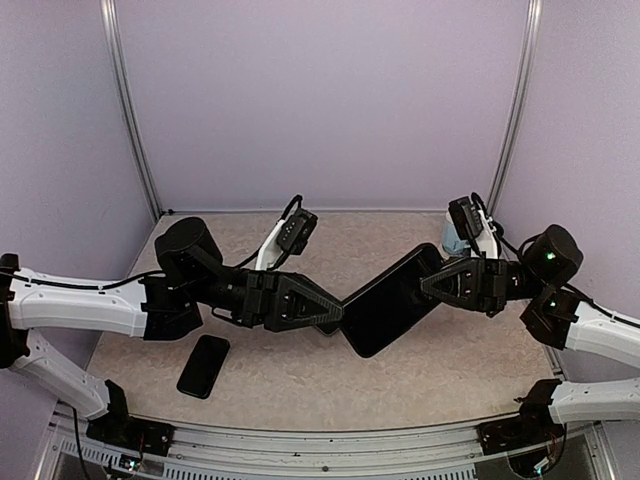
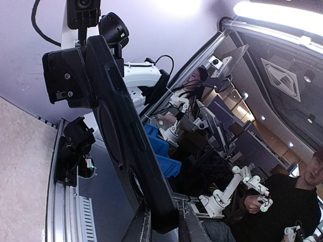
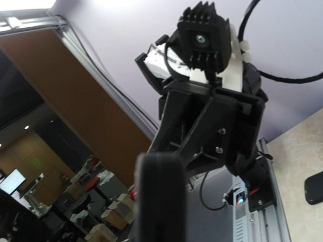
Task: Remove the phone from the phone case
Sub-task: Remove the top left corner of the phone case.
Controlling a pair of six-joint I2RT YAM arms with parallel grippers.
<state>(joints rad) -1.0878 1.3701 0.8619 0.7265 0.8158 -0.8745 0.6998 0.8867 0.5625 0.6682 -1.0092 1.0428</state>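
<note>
From above, the phone case [image 1: 385, 305] hangs in the air over the middle of the desk [image 1: 400, 390], tilted, its glossy dark face up, its low end toward the left arm and its high end toward the right. The left gripper [image 1: 338, 315] has its jaws on the low corner and the right gripper [image 1: 428, 283] has its jaws on the high corner, so the case spans the gap between them. Whether the phone sits inside cannot be told. A smaller black slab [image 1: 204, 366] lies flat on the desk near the front left, well apart from the case. In the left wrist view, the left fingers [image 2: 143, 227] press against both sides of the case's near edge, closed on it; the right arm's jaws clamp the far end. In the right wrist view, the case's edge is a blurred black bar in the foreground, with the left arm's jaws beyond it.
</note>
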